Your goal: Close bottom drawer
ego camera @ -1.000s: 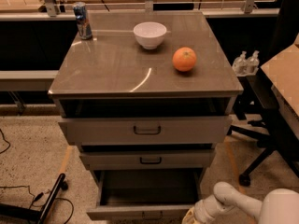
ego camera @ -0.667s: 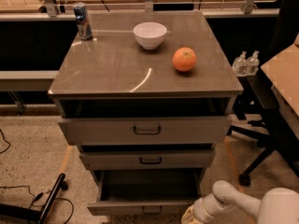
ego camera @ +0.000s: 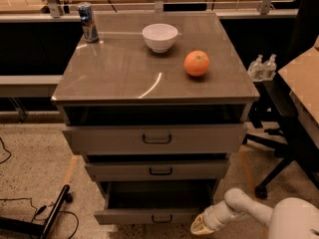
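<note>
The bottom drawer [ego camera: 149, 215] is the lowest of the grey cabinet's three drawers. It stands pulled out, its dark inside showing, with a small dark loop handle on its shallow front. My gripper [ego camera: 199, 227] is at the end of the white arm [ego camera: 244, 208] at the lower right. It sits just right of the drawer's front panel, near its right corner, close to the floor. The middle drawer [ego camera: 159, 170] and the top drawer [ego camera: 157, 139] are also pulled out a little.
On the cabinet top [ego camera: 114, 78] stand a white bowl [ego camera: 159, 36], an orange [ego camera: 197, 63] and a blue can [ego camera: 88, 21]. An office chair base [ego camera: 279, 158] is at the right. A dark bar [ego camera: 50, 215] and cables lie on the floor at the left.
The bottom drawer's front has moved back a little toward the cabinet. My gripper has stayed by its right front corner.
</note>
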Robot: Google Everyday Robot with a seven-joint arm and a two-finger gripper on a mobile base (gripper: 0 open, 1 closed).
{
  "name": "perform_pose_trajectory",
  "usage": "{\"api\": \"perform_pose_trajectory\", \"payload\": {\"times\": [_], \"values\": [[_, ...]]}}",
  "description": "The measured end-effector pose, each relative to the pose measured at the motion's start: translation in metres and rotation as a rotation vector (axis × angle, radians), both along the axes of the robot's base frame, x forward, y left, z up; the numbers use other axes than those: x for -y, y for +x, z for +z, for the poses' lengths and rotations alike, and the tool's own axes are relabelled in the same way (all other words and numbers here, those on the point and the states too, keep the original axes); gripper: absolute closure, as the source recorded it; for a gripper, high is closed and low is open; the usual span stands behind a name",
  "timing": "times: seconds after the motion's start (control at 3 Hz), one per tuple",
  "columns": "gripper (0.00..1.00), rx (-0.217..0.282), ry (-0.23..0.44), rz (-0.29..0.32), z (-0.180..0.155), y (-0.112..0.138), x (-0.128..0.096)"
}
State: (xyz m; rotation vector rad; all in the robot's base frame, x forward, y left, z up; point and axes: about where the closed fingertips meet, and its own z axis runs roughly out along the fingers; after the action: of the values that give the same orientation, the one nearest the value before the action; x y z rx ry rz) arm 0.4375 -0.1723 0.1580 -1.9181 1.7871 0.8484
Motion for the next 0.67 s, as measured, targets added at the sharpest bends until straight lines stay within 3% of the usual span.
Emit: {"api": "perform_pose_trajectory", "payload": {"times": [0.33, 0.67], "values": [[1.00, 0.038, 0.017, -0.029, 0.0027, 0.0335, -0.0007], [1.00, 0.038, 0.017, -0.029, 0.0027, 0.0335, -0.0007]]}}
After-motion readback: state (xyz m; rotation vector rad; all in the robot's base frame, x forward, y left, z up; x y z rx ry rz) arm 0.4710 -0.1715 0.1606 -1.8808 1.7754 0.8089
